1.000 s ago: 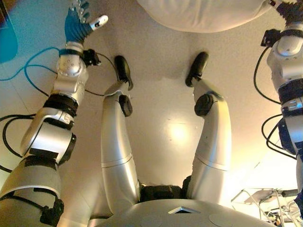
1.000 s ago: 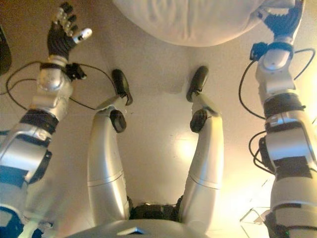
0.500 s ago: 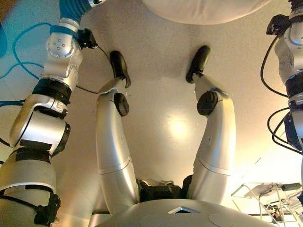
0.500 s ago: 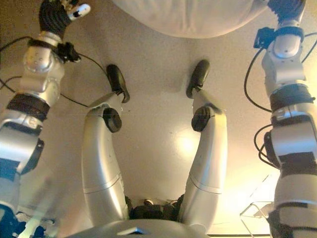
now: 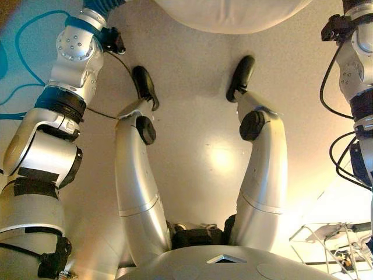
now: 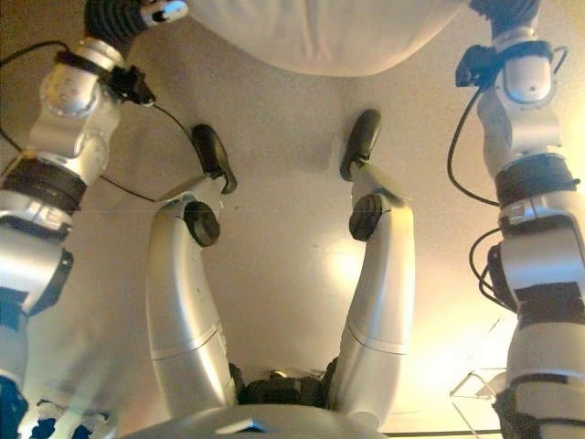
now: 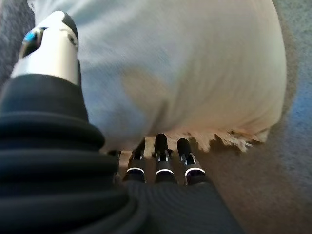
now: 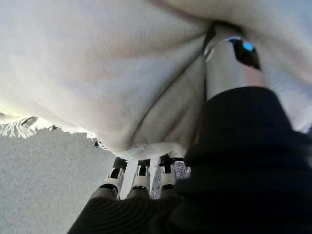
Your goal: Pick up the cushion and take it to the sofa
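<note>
A big white cushion (image 5: 233, 14) with a fringed edge lies on the floor ahead of me, cut off by the top of both eye views. My left hand (image 6: 123, 14) is at its left end. In the left wrist view its straight fingers (image 7: 161, 156) reach the fringe at the bottom of the cushion (image 7: 185, 73) and the thumb (image 7: 51, 48) stands over the top. My right hand (image 6: 503, 7) is at the right end. In the right wrist view its fingers (image 8: 141, 178) go under the cushion (image 8: 97, 63) and the thumb (image 8: 231, 63) presses a fold into the cloth.
The cushion rests on pale floor (image 5: 204, 146), which looks like grey carpet (image 8: 44, 185) in the wrist views. A wire-framed stand (image 5: 326, 245) sits at the lower right, beside my right arm.
My left arm has reached forward and in, from out in the open at the left to the cushion's left end. The right hand has stayed at the cushion's right end.
</note>
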Robot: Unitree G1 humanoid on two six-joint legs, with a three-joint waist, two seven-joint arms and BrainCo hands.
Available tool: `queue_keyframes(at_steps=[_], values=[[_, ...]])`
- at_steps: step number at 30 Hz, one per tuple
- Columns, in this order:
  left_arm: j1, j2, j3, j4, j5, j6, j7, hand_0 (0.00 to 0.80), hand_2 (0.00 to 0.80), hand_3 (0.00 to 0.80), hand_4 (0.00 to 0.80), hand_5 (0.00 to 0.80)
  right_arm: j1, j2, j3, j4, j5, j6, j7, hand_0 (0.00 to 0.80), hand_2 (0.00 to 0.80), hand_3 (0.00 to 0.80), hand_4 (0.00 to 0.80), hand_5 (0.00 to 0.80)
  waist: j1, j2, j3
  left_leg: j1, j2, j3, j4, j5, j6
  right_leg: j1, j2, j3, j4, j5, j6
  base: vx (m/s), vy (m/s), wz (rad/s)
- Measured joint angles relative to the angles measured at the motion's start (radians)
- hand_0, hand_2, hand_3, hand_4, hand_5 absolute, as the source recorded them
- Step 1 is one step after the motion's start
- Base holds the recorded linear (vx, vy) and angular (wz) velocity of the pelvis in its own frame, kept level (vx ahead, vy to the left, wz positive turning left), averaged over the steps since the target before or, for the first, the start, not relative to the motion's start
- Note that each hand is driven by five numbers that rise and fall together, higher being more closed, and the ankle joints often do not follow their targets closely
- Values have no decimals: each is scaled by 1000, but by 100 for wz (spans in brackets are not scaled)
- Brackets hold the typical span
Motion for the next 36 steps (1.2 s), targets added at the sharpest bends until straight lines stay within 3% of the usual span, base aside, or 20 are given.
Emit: queue_keyframes(at_steps=[3, 4, 5, 6, 8, 9, 10, 31, 36], values=[[-9, -1, -11, -3, 1, 23, -1, 0, 0, 0, 0, 0, 14, 0, 1, -4, 3, 0, 16, 0, 0, 0, 0, 0, -1, 0, 0, 0, 4, 2, 11, -2, 3, 0, 4, 5, 3, 3, 6, 3, 6, -6], [-10, -2, -11, -3, 0, 30, -2, 94, 94, 94, 94, 94, 21, 1, 1, -11, 9, 0, 24, 0, 0, 0, 0, 0, -2, 0, 0, 0, 5, 3, 17, -5, 5, 1, 5, 7, 5, 3, 7, 3, 10, -7], [-10, -2, -11, -3, 0, 38, -3, 624, 624, 624, 624, 624, 27, 2, 1, -16, 14, 0, 29, 0, 0, 0, 0, 0, -7, 0, 0, 0, 6, 3, 23, -8, 6, 1, 6, 9, 9, 3, 7, 4, 8, -6], [-10, -2, -11, -3, -1, 42, -5, 800, 800, 800, 800, 800, 31, 4, 1, -17, 17, 0, 35, 0, 0, 0, 0, 0, -9, -1, 0, 0, 7, 4, 31, -12, 7, 1, 7, 12, 14, 4, 7, 0, 3, -6], [-10, -2, -9, -3, -3, 56, -5, 800, 800, 800, 800, 800, 41, 10, 0, -18, 22, 0, 46, 0, 0, 0, 0, 0, -14, -1, 0, 0, 9, 6, 49, -17, 10, 2, 7, 17, 21, 5, 9, -1, -4, -5], [-9, -1, -9, -3, -4, 62, -5, 800, 800, 800, 800, 800, 48, 13, 0, -18, 24, 0, 48, 449, 449, 449, 449, 449, -16, -2, 1, 0, 10, 6, 54, -22, 11, 2, 7, 20, 27, 4, 9, -1, -11, -4], [-7, -1, -9, -3, -5, 66, -5, 800, 800, 800, 800, 800, 57, 18, 0, -18, 37, 0, 58, 800, 800, 800, 800, 800, -20, -2, 1, 0, 10, 6, 66, -27, 13, 2, 7, 24, 35, 3, 11, -1, -13, -6], [157, -43, 35, -42, -9, 109, -47, 800, 800, 800, 800, 800, 180, 48, 14, -100, 37, 3, 97, 800, 800, 800, 800, 800, -25, -16, 5, -7, 28, -2, 214, -75, 36, 2, 2, 50, 140, -7, 25, -3, 0, -2], [188, -52, 80, -43, -22, 108, -61, 800, 800, 800, 800, 800, 181, 72, 9, -100, 34, 3, 97, 800, 800, 800, 800, 800, -24, -16, 5, -10, 29, -5, 245, -83, 40, 2, -3, 53, 159, -8, 27, -8, 2, -1]])
